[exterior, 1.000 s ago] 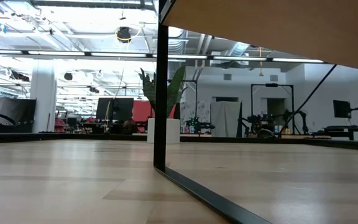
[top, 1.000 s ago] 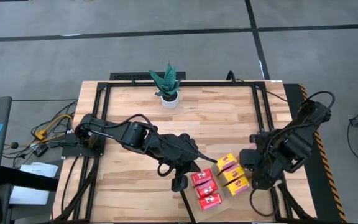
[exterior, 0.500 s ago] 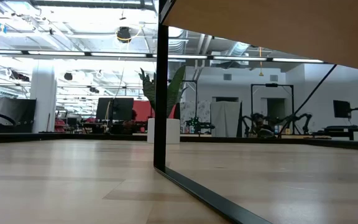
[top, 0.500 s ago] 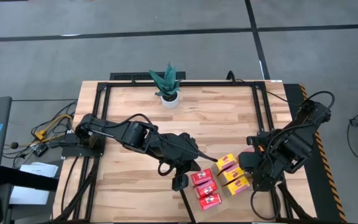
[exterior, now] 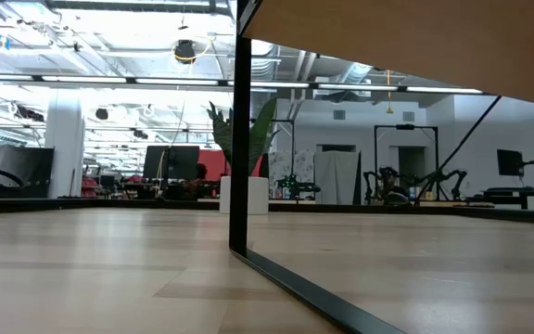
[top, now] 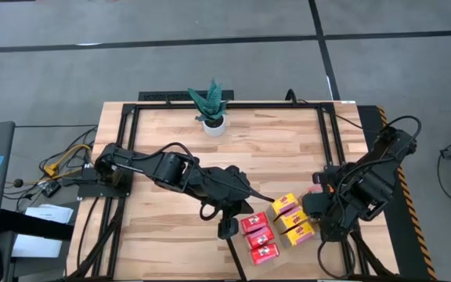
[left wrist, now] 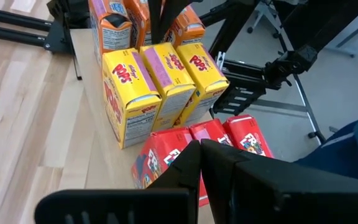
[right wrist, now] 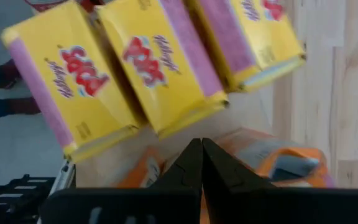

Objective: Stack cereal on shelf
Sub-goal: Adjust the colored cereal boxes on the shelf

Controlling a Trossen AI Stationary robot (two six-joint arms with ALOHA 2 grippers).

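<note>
Planked tabletop [top: 288, 157] noted: I find red, yellow and orange cereal [left wrist: 160, 81] ranked together on the shelf [left wrist: 95, 124], left gripper [left wrist: 201, 163] and right gripper [right wrist: 202, 163] both closed, empty; stacking looks nearly complete.

Orange cereal boxes [right wrist: 272, 163] partly hidden behind right gripper [right wrist: 201, 163] fingers. Red boxes [left wrist: 219, 134] partly hidden by left gripper [left wrist: 201, 163]; print there illegible.

1. Grey floor [top: 210, 47] crossed by dark lines surrounds the table [top: 265, 149].
2. A potted plant [top: 211, 106] stands near the table's far edge.
3. Beyond, a white pillar [exterior: 66, 148], monitors [exterior: 170, 162], and ceiling strip lights [exterior: 109, 79] fill an open workshop.
</note>
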